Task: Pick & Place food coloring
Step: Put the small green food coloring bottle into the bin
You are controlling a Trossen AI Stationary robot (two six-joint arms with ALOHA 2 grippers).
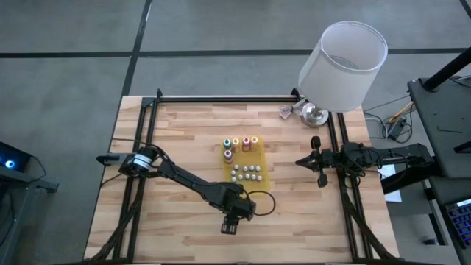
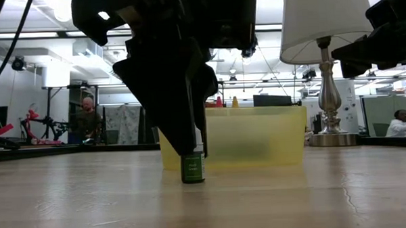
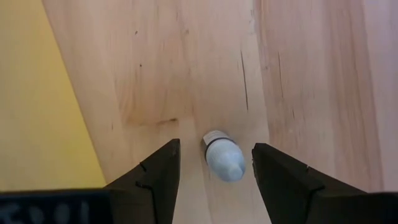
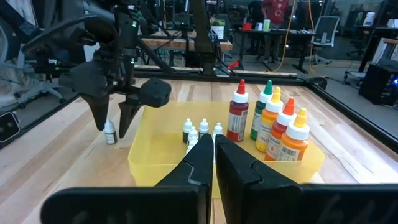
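A small food coloring bottle (image 3: 222, 155) with a white cap and a dark green label (image 2: 193, 168) stands upright on its base on the wooden table, just on the near side of a yellow tray (image 1: 259, 180). My left gripper (image 3: 216, 148) hangs over it, pointing steeply down and open, one finger on each side of the cap with a gap showing on both sides. More food coloring bottles with coloured caps (image 4: 273, 121) and small white-capped ones (image 4: 202, 132) stand in the tray. My right gripper (image 4: 213, 152) waits shut at the table's right edge (image 1: 303, 160).
A table lamp with a white shade (image 1: 342, 65) stands at the far right corner. The left arm's cable (image 1: 263, 202) loops beside the tray's near edge. Bare wood lies to the left of and in front of the tray.
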